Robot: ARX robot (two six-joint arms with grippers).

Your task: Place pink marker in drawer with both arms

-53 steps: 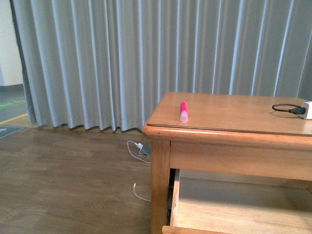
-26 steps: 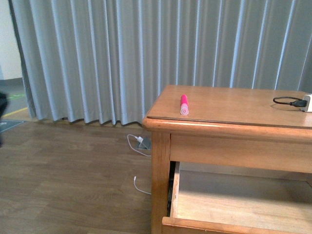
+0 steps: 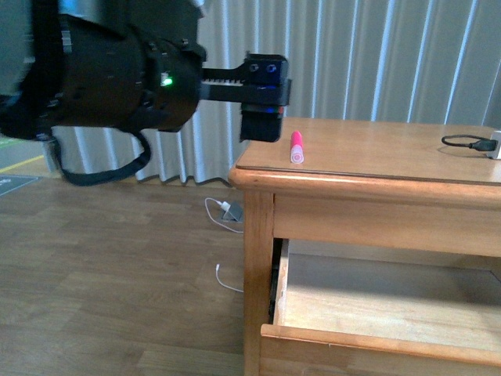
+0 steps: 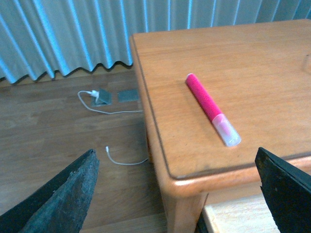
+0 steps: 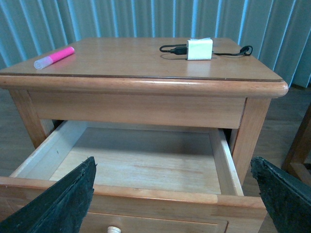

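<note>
The pink marker (image 3: 297, 146) lies on the wooden cabinet top (image 3: 376, 149) near its left edge, pale round end toward the front. In the left wrist view the marker (image 4: 209, 104) lies flat beyond my left gripper (image 4: 175, 194). That gripper is open and empty, hovering off the top's corner. In the front view the left gripper (image 3: 262, 125) hangs just left of the marker, not touching it. The drawer (image 5: 141, 155) stands pulled out and empty, its knob (image 5: 113, 229) at the front. My right gripper (image 5: 174, 201) is open above the drawer's front rim. It does not show in the front view.
A black cable (image 3: 466, 142) and a white adapter (image 5: 200, 48) lie at the right of the cabinet top. A white cord and a small floor box (image 4: 99, 97) lie on the wooden floor left of the cabinet. Grey curtains (image 3: 376, 55) hang behind.
My left arm has come into the front view from the left and now reaches to the cabinet's left edge beside the marker. The marker has not moved.
</note>
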